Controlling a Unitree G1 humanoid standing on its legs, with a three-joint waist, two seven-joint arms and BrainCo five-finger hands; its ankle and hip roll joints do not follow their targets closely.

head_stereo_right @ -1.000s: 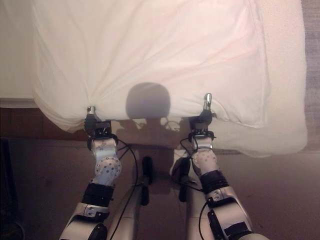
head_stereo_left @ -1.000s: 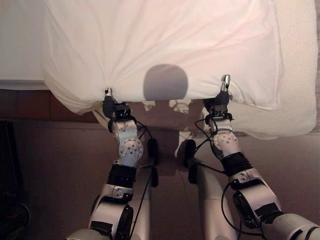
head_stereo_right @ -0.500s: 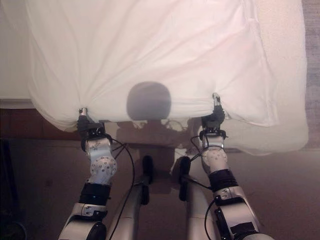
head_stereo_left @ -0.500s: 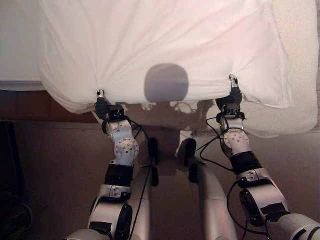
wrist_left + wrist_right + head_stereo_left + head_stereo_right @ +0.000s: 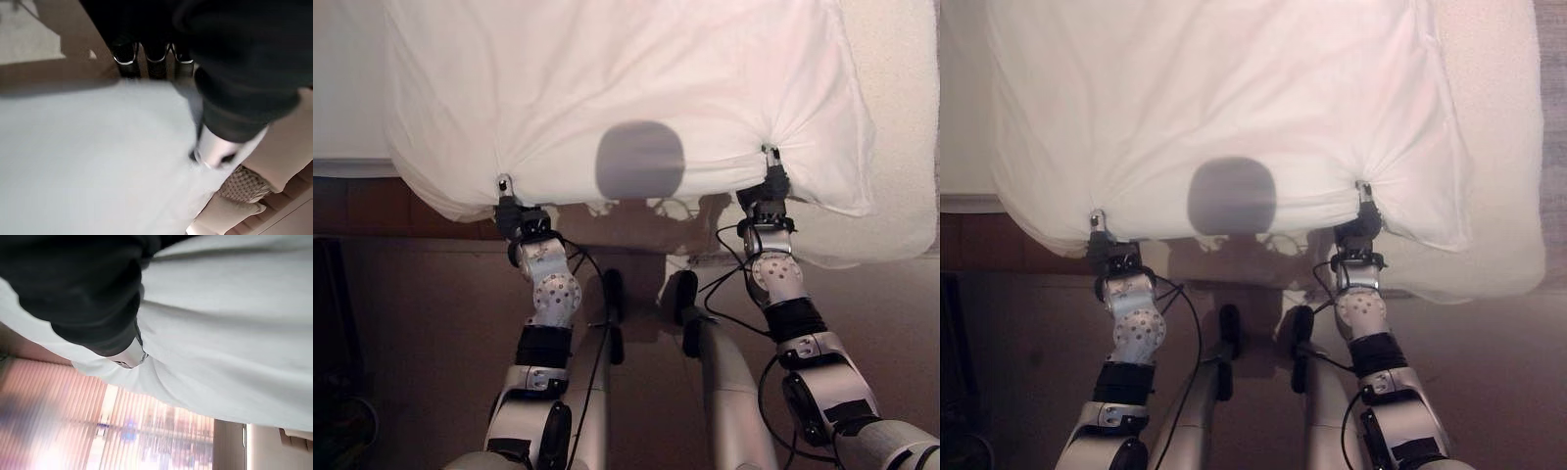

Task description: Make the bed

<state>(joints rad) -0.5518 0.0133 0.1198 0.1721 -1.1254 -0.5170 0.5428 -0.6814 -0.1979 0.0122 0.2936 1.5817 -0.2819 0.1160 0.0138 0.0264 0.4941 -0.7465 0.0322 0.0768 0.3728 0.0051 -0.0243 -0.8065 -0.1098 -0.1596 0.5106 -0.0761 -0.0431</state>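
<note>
A white duvet [image 5: 626,69] lies spread over the bed, its near edge hanging toward me. My left hand [image 5: 512,210] pinches that edge at the left, where the cloth gathers into folds. In the left wrist view the thumb [image 5: 215,154] presses on the white cloth [image 5: 88,161]. My right hand [image 5: 771,186] grips the same edge further right, with creases fanning out from it. The right wrist view shows its thumb [image 5: 128,355] against the cloth [image 5: 225,342]. The edge is stretched between the two hands.
A cream textured cover [image 5: 901,117] lies under the duvet on the right. A pale sheet [image 5: 342,88] shows at the left, above the dark wooden bed frame [image 5: 362,206]. Brown floor [image 5: 411,323] lies below. Vertical blinds [image 5: 73,426] hang beyond the bed.
Both hands have moved apart, the left one further left and the right one further right. The duvet's near edge is drawn wider and tauter between them.
</note>
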